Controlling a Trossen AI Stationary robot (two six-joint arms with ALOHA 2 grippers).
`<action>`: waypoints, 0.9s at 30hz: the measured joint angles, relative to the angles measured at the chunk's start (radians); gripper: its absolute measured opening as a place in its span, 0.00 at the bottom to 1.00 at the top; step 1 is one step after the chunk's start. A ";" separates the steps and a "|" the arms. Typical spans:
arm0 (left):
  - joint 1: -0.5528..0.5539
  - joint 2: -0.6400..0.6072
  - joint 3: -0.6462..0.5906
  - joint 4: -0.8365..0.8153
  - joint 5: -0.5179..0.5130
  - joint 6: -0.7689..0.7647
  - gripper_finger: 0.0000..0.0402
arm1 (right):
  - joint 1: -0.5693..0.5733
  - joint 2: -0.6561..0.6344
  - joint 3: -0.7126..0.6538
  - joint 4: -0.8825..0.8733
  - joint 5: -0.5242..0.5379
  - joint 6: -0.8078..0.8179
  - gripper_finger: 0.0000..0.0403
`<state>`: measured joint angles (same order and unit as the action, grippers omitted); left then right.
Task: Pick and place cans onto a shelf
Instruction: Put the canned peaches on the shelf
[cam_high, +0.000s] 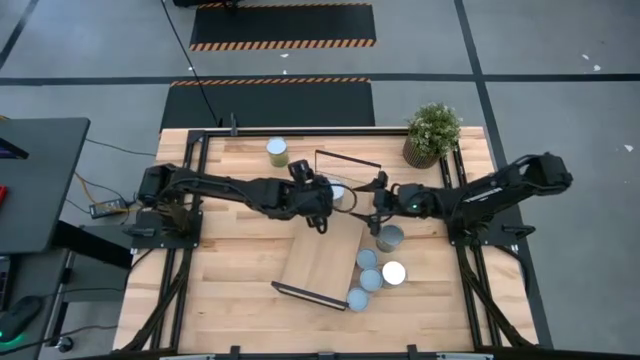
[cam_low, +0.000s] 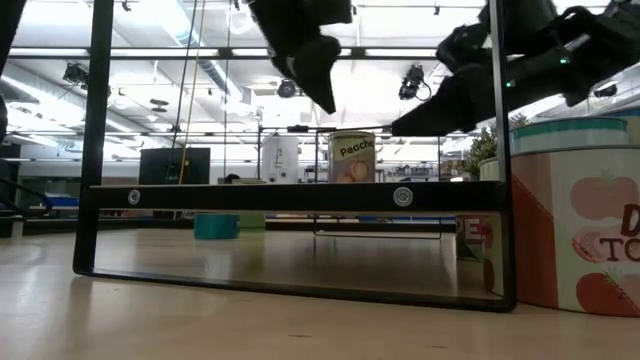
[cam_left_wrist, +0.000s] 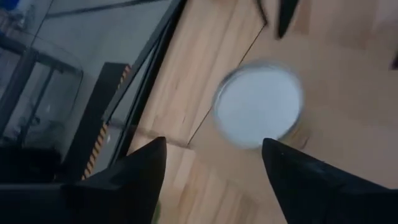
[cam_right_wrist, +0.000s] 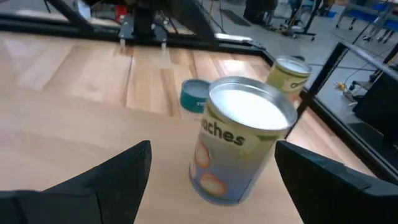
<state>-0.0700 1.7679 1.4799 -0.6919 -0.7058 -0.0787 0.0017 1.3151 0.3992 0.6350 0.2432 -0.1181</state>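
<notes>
A peach-labelled can (cam_high: 337, 193) with a silvery top stands upright at the far end of the light-wood shelf (cam_high: 318, 262); whether it rests on the board or just beyond it, I cannot tell. My left gripper (cam_high: 324, 208) hovers open above it, and the can's top (cam_left_wrist: 258, 104) shows beyond its fingertips. My right gripper (cam_high: 376, 206) is open just right of the can, which shows between its fingers (cam_right_wrist: 239, 140). Neither touches it. Several more cans (cam_high: 378, 268) stand right of the shelf. An olive-green can (cam_high: 277, 152) stands at the far side.
A potted plant (cam_high: 432, 133) stands at the far right corner. The shelf's black wire frames (cam_high: 347, 160) stand at both short ends; the near one (cam_low: 290, 195) fills the low view, with a tomato can (cam_low: 580, 215) beside it. A teal tin (cam_right_wrist: 196, 94) sits left of the peach can.
</notes>
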 joint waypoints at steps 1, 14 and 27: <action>0.004 -0.010 -0.023 -0.002 -0.001 -0.014 0.66 | 0.000 0.013 0.005 -0.001 -0.002 -0.004 0.87; 0.076 -0.054 -0.231 0.217 0.007 -0.068 0.60 | -0.005 0.135 0.064 -0.002 -0.052 -0.007 0.87; 0.049 -0.054 -0.244 0.222 0.065 -0.083 0.58 | -0.075 0.227 0.119 -0.005 -0.055 -0.043 0.87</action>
<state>-0.0215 1.7134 1.2358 -0.4700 -0.6403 -0.1613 -0.0733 1.5417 0.5182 0.6299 0.1886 -0.1612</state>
